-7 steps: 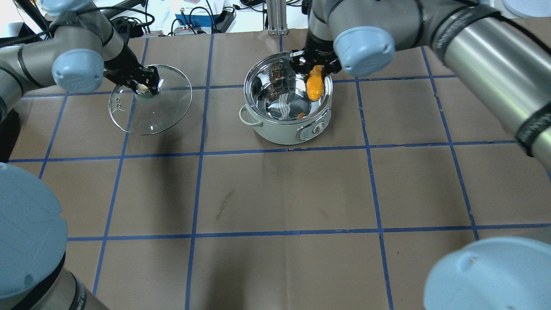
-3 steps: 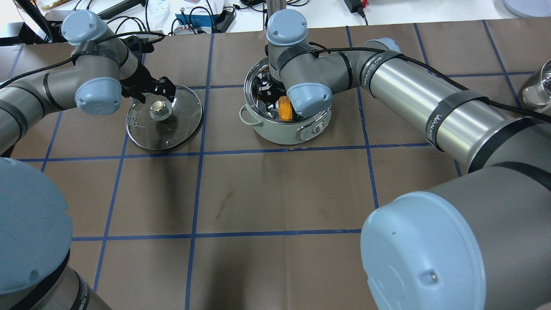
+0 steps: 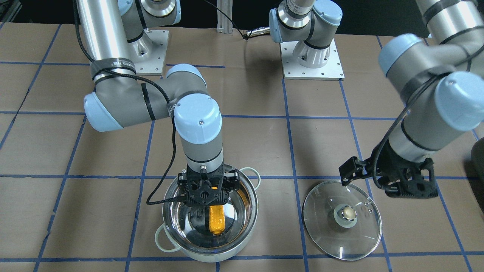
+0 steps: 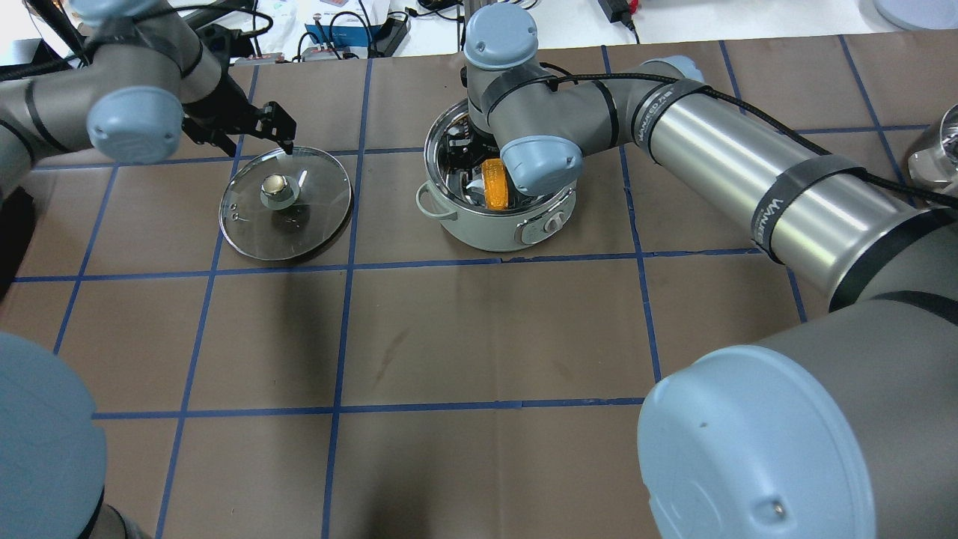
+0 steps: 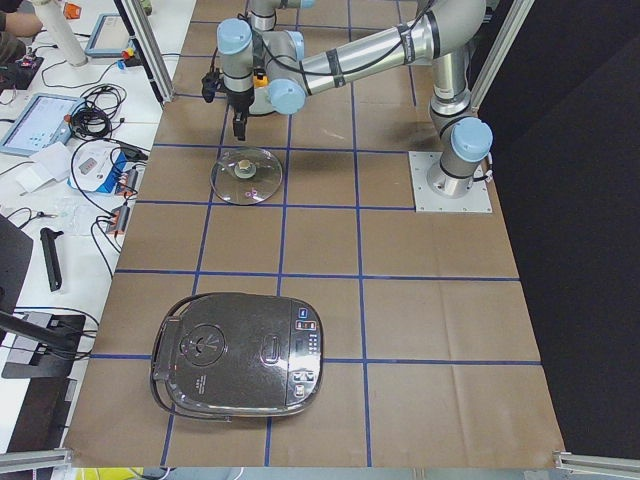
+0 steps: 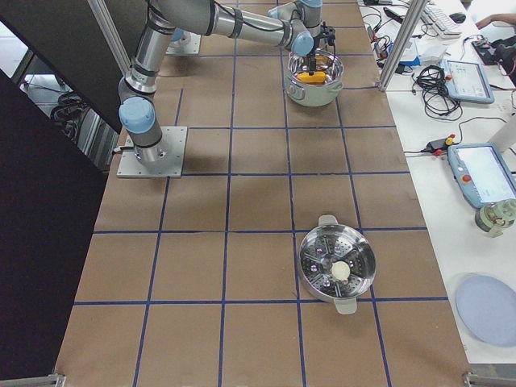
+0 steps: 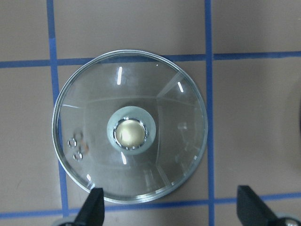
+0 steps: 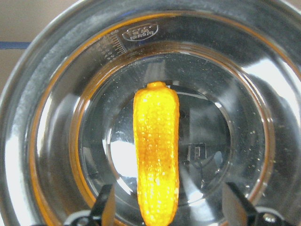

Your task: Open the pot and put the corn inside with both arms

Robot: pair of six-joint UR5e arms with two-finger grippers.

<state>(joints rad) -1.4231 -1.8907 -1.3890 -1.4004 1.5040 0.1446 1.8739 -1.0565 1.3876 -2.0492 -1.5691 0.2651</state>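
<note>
The steel pot (image 3: 250, 211) stands open on the table, also in the overhead view (image 4: 486, 228). The yellow-orange corn (image 3: 216, 221) lies on its bottom, clear in the right wrist view (image 8: 156, 160). My right gripper (image 3: 208, 190) hangs inside the pot's rim just above the corn, its fingers wide open on either side (image 8: 170, 207). The clear glass lid (image 3: 342, 221) lies flat on the table beside the pot (image 4: 284, 202). My left gripper (image 7: 171, 205) is open and empty, well above the lid.
A dark rice cooker (image 5: 240, 355) sits at the table's left end. A steamer pot (image 6: 337, 266) sits at the right end, its edge showing in the overhead view (image 4: 939, 150). The arm bases (image 3: 312, 56) stand behind the pot.
My left gripper set the lid down on the table, let go of its knob and drew back. My right gripper lowered into the pot and released the corn.
</note>
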